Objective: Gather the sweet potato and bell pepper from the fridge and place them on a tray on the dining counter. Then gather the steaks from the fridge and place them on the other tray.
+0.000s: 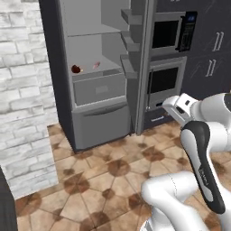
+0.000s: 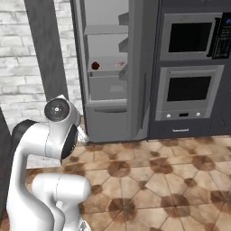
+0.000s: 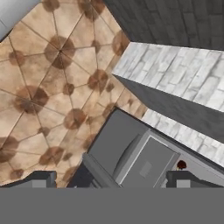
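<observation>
The grey fridge (image 1: pixel 97 122) (image 2: pixel 108 118) stands open ahead, its door with shelves (image 1: pixel 131 49) swung to the right. On its middle shelf sits a small rounded dark red thing (image 1: pixel 76 69) (image 2: pixel 95 66) (image 3: pixel 181 165) that looks like the bell pepper. A pale pinkish piece (image 1: pixel 96 65) (image 2: pixel 120 64) lies to its right, too small to name. My gripper (image 3: pixel 112 180) is open and empty, held well back from the fridge (image 3: pixel 131 153) above the floor, and my hand (image 1: pixel 179 107) is right of the fridge. The sweet potato, trays and dining counter are out of view.
Two built-in ovens (image 1: pixel 166 77) (image 2: pixel 188 89) in dark cabinets stand right of the fridge door. A white brick wall (image 1: pixel 22 94) (image 2: pixel 27 54) runs on the left. Brown tiled floor (image 1: pixel 113 171) lies open between me and the fridge.
</observation>
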